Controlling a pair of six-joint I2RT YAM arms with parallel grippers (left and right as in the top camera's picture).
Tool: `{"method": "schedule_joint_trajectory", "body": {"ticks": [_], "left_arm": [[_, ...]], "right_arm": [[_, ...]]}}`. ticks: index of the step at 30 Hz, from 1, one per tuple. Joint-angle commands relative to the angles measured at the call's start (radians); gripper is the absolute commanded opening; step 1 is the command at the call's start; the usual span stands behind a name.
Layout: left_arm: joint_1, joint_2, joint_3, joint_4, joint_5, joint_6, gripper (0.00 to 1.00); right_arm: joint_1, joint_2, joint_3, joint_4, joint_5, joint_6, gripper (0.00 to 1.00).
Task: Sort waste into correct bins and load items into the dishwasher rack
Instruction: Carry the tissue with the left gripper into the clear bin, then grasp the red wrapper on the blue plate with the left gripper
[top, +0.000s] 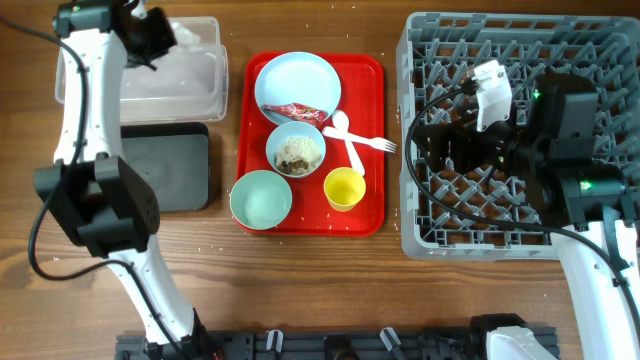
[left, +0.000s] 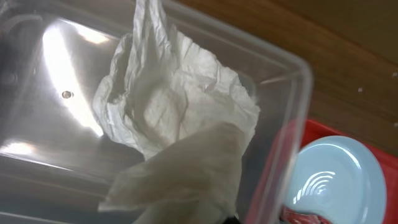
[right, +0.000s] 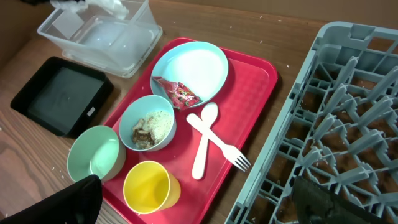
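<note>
Two arms work far apart: at the upper left of the frame the left gripper (top: 155, 38) is clamped on a crumpled white napkin (left: 180, 112) that hangs over the clear tub (top: 215, 62), near its right wall. At the right, the right gripper (right: 196, 183) hovers with fingers spread wide above the dishwasher rack (top: 440, 40). The red-and-white wrapper (top: 295, 110) lies on the pale blue plate (top: 300, 75) at the top of the red tray (top: 372, 70)

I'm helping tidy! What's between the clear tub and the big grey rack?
The red tray lies between the clear tub and grey rack, in the overhead view.
</note>
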Motion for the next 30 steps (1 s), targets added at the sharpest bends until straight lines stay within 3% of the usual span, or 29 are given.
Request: {"method": "schedule_joint_trajectory", "body": {"ticks": [1,2,4,15,22,30], "left_arm": [[0.021,0.081,-0.006,-0.003,0.005,-0.006,0.41],[0.023,0.097,-0.006,0.006,0.005,-0.006,0.77],[0.024,0.105,-0.006,0.016,0.005,-0.003,0.98],[-0.084,-0.045,0.041,-0.155,0.043,-0.014,1.00],[-0.263,-0.043,-0.011,-0.200,0.027,-0.244,0.99],[-0.431,-0.026,-0.243,0.026,-0.109,-0.471,0.89]], "right_arm": [[0.000,0.007,0.020,0.006,-0.002,-0.004,0.98],[0.000,0.007,0.020,0.006,-0.001,-0.005,0.99],[0.000,0.007,0.020,0.005,-0.002,-0.004,0.99],[0.000,0.007,0.020,0.004,-0.002,-0.004,0.99],[0.000,0.007,0.020,-0.001,-0.002,-0.004,0.99],[0.000,0.007,0.017,-0.002,-0.002,-0.004,0.99]]}}
